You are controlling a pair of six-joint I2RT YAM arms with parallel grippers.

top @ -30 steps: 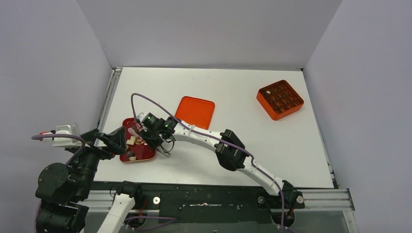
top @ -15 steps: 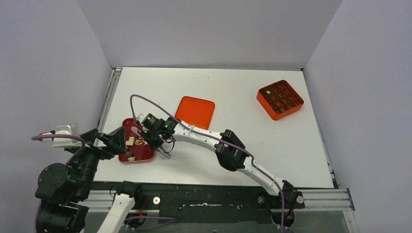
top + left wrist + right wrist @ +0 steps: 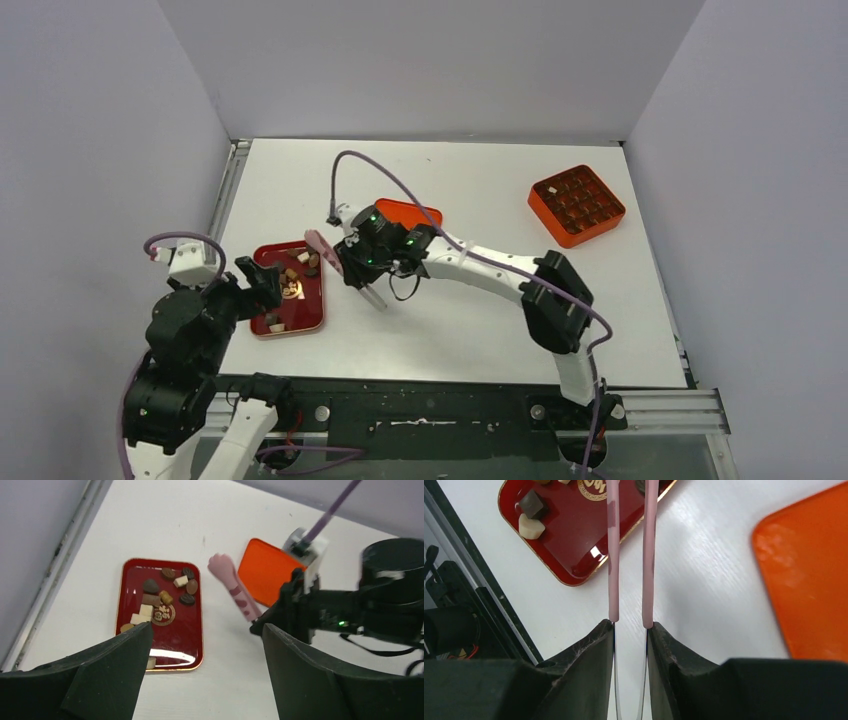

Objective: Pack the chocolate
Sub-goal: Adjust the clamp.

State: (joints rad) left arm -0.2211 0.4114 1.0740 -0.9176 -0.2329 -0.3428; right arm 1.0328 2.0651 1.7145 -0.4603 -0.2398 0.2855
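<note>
A gold emblem is printed in the middle of the red tray (image 3: 177,640), too small to read. The chocolate (image 3: 172,587), dark brown and pale cream chunks, lies loose on this tray, mostly in its far half, with a few pieces near the left edge. At the far right of the table, the orange box (image 3: 550,225) has a grid of cells that look dark, with one pale bit in its left corner cell. The flat orange lid (image 3: 265,575) lies on the table right of the tray, partly covered by the right arm in the top view.

The right tool (image 3: 630,627) is clamped narrow on the pink tongs (image 3: 235,587), whose two arms run side by side. Their paw-shaped tip is above the table just beside the tray's far right corner, and whether it carries a piece cannot be told. The left tool (image 3: 206,629) hangs wide apart, holding nothing, above the tray's left edge.

A second ago the tongs reached in over the tray and the left tool sat at its left edge; the tongs have since drawn back, while tray and box lie as before
</note>
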